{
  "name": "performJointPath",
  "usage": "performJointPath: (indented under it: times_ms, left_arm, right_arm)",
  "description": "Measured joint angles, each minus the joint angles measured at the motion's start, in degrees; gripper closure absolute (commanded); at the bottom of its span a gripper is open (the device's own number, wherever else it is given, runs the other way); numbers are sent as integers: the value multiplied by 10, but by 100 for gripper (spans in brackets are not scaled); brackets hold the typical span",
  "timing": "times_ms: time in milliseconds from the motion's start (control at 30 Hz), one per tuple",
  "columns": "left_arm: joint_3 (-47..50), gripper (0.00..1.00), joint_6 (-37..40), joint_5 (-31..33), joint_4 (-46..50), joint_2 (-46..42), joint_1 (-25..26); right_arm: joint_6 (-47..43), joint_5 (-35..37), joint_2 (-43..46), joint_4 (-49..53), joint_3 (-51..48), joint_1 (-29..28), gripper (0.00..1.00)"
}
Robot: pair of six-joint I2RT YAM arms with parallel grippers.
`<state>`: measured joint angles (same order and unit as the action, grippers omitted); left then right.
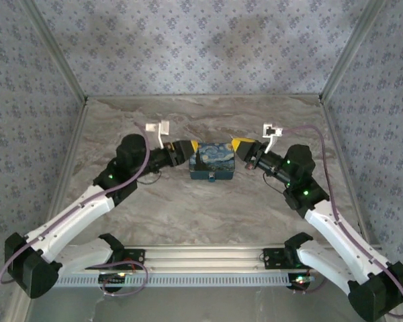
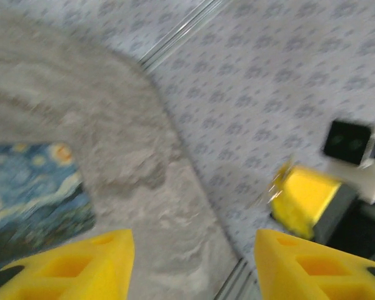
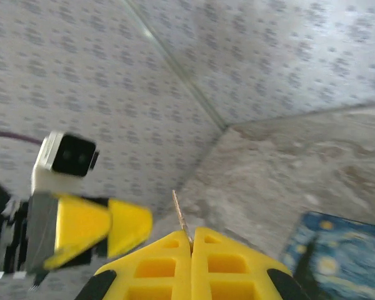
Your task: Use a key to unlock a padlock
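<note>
A box with a blue starry-night print, the padlock on its front, lies on the marble table between my two grippers. It also shows at the left edge of the left wrist view (image 2: 31, 187) and at the lower right of the right wrist view (image 3: 337, 256). My left gripper (image 1: 189, 147) hovers just left of it, open, with nothing between its yellow fingers (image 2: 194, 250). Just right of the box, my right gripper (image 1: 240, 144) is shut on the key (image 3: 180, 219), whose thin metal blade sticks out from between the pads (image 3: 192, 236).
Patterned walls enclose the table on three sides, with metal corner posts (image 1: 342, 57). Each wrist view catches the other gripper: the right one (image 2: 303, 200) and the left one (image 3: 106, 228). Bare marble (image 1: 208, 215) lies in front of the padlock.
</note>
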<state>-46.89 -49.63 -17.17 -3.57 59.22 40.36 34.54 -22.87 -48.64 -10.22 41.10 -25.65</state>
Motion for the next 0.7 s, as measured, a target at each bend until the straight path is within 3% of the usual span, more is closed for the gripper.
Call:
performJointPath:
  times_ms: [267, 700]
  left_arm:
    - [137, 40, -38, 41, -14, 57, 60]
    - [116, 34, -38, 76, -141, 246, 58]
  right_arm:
    - [-106, 87, -80, 109, 35, 38, 100]
    - [-197, 184, -328, 122, 126, 53, 100]
